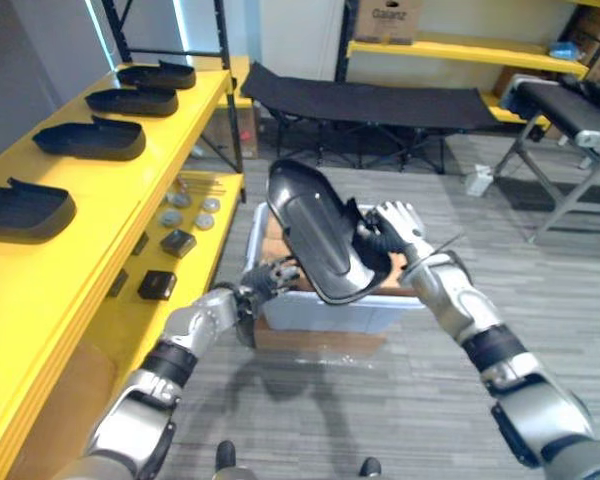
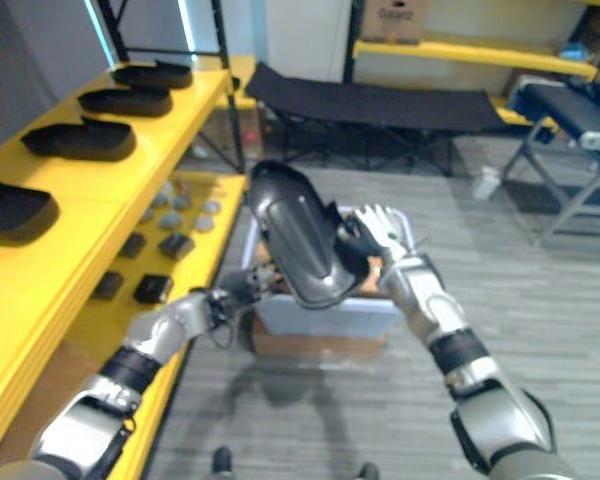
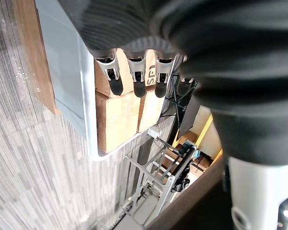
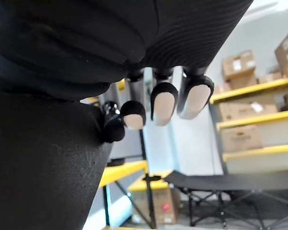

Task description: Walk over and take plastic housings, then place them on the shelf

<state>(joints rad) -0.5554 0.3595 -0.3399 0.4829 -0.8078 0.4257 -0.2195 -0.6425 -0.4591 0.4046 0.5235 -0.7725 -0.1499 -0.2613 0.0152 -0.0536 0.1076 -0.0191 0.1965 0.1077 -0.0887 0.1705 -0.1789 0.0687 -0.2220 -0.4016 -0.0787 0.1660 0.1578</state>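
Black moulded plastic, smooth and curved like a shell: the housing (image 1: 315,235) hangs tilted above a pale grey bin (image 1: 330,312) packed with plain cardboard boxes (image 3: 117,112), the right hand (image 1: 398,225) curled round its side edge. Near its lower end the left hand (image 1: 263,280) sits with fingers relaxed, gripping nothing. Four housings (image 1: 90,140) lie in a row on the yellow shelf (image 1: 110,190) at left — small dark parts (image 1: 178,242) on the tier beneath. A black folding cot (image 1: 370,100) stands beyond.
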